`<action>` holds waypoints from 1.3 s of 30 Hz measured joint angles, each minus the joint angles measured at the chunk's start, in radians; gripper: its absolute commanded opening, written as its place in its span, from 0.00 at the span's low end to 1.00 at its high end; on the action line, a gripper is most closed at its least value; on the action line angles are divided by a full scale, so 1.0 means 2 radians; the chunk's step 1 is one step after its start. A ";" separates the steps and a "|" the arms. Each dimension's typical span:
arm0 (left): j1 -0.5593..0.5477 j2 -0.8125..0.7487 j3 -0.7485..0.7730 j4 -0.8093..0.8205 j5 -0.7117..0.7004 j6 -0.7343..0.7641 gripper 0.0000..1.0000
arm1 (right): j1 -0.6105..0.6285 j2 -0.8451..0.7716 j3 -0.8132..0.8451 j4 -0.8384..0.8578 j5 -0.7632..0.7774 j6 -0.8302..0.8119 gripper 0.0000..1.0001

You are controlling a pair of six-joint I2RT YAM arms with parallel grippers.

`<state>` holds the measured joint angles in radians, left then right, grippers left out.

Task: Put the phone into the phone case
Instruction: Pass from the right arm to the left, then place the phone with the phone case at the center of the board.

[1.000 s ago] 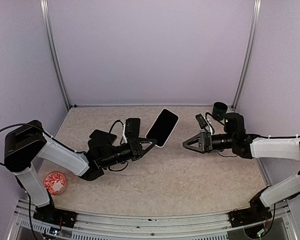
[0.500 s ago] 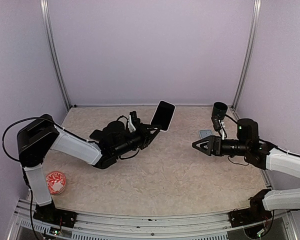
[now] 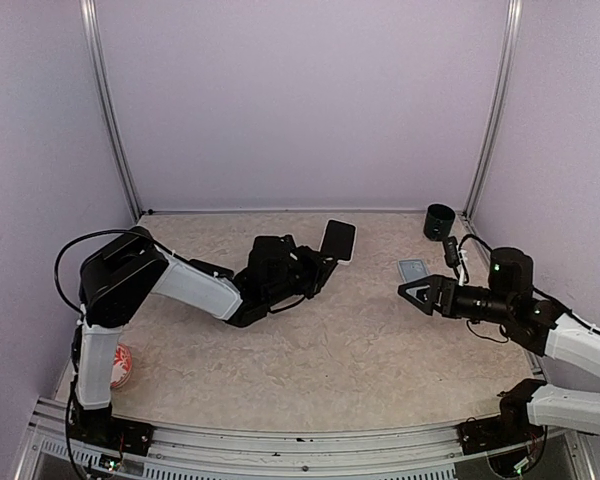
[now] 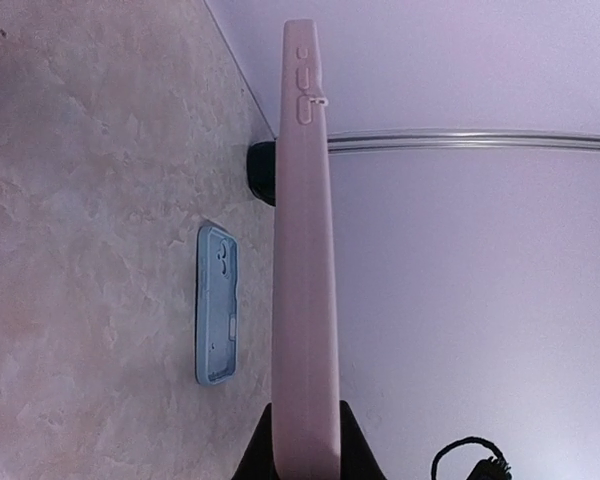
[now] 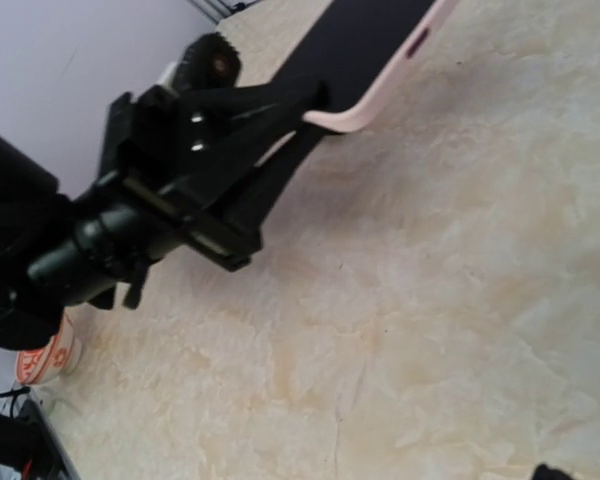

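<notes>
Marbled beige counter [image 3: 330, 350]: left pincer [image 3: 323, 262] clamps pink slab phone [image 3: 338, 240].
Lower it squarely onto pale-blue case [image 3: 413, 269]; right pincer [image 3: 405, 291] gapes, empty.

1 phone [image 3: 338, 240], 1 phone case [image 3: 413, 268], 1 blk cup [image 3: 439, 221], 1 red-wht cup [image 5: 45, 362].

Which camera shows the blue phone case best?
The left wrist view: the phone case lies flat, its rim and cutouts clear. The top view shows only a small pale patch; the right wrist view misses it.
</notes>
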<state>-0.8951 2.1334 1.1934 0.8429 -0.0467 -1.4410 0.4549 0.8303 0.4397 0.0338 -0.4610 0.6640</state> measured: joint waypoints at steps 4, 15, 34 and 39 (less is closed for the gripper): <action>0.000 0.022 0.031 -0.023 -0.012 -0.029 0.00 | 0.000 -0.009 -0.005 -0.004 0.005 0.004 1.00; 0.000 0.090 0.102 -0.057 -0.024 -0.101 0.00 | 0.000 -0.023 -0.007 -0.011 0.012 0.006 1.00; -0.002 0.159 0.190 -0.095 -0.053 -0.175 0.05 | 0.000 -0.038 -0.020 -0.024 0.013 0.008 1.00; -0.002 0.170 0.201 -0.107 -0.061 -0.181 0.06 | 0.000 -0.038 -0.020 -0.026 0.012 0.007 1.00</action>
<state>-0.8993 2.4725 1.5951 0.6296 -0.1692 -1.8030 0.4549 0.7544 0.3988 -0.0174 -0.4362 0.6785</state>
